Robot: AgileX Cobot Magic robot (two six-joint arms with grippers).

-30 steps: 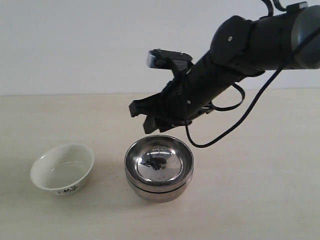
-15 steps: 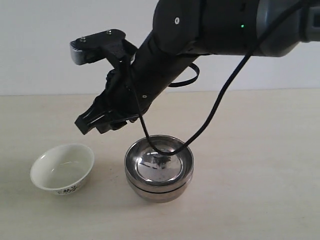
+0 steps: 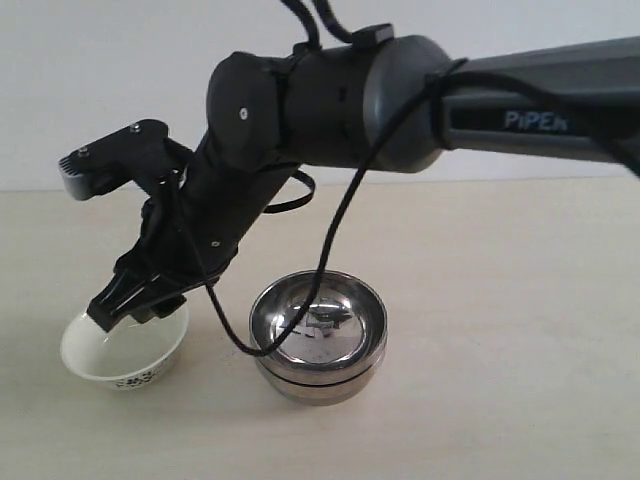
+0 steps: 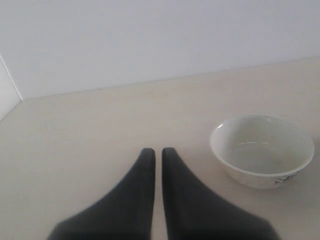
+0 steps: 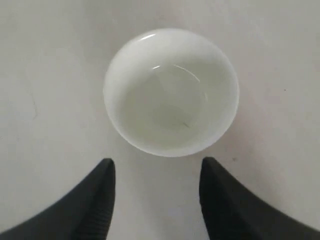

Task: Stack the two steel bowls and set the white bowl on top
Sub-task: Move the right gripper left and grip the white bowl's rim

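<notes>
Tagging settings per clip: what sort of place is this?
Likely a lab test bench, not a kitchen: plain pale tabletop, blank white wall, a robot arm over stacked steel bowls and a white bowl.

White "PiPER" lettering, last letter unclear, on right arm (image 3: 560,85)

You are at what looks like a robotics lab bench. A plain pale tabletop (image 3: 520,400) spreads below your right pincer (image 3: 130,308) and a blank white wall (image 3: 100,80) stands behind it. The dark arm (image 3: 330,100) carrying it bears a PiPER label (image 3: 537,121) and a loose black cable (image 3: 327,255). A white bowl (image 3: 125,350) sits right beneath the pincer, with stacked steel bowls (image 3: 318,340) beside it.
</notes>
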